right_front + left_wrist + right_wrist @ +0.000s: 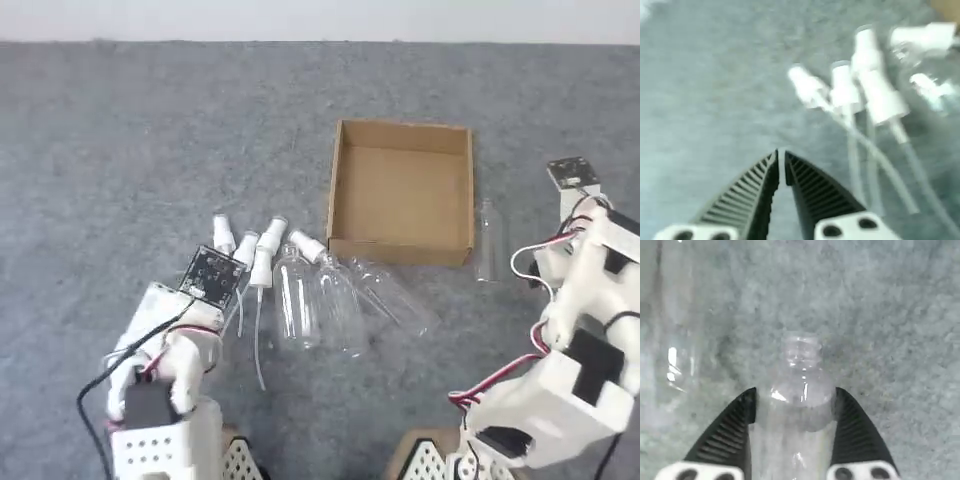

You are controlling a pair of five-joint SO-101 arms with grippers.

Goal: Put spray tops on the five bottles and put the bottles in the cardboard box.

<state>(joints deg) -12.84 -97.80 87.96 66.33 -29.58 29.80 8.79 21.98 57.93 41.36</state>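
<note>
The left fingers [807, 187] are pressed together to a bare slit and hold nothing. They sit low over the worktop [120, 150] at the lower left of the high view, pointing up-frame. Ahead and to the right of their tips, near but not touching, lie the loose spray tops [844, 92]. The tops are bunched side by side, heads away from the fingers and thin dip tubes trailing back toward them, so each top's long axis runs roughly in line with the fingers. The right fingers [735, 427] stand at bottle width, one against each side of an uncapped bottle [801, 357] at its shoulder, its open neck pointing away from the wrist; they look closed on it, though how firmly cannot be told. Right of the tops in the high view, three clear bottles [297, 305] lie in a row at lower centre, necks toward the cardboard box [400, 250], which sits at upper centre with no bottle in it. Another bottle [487, 240] lies just right of the box, long axis up-frame. The left arm is plainly the nearer to the tops, and its fingers would have to open before taking one to the held neck.
</note>
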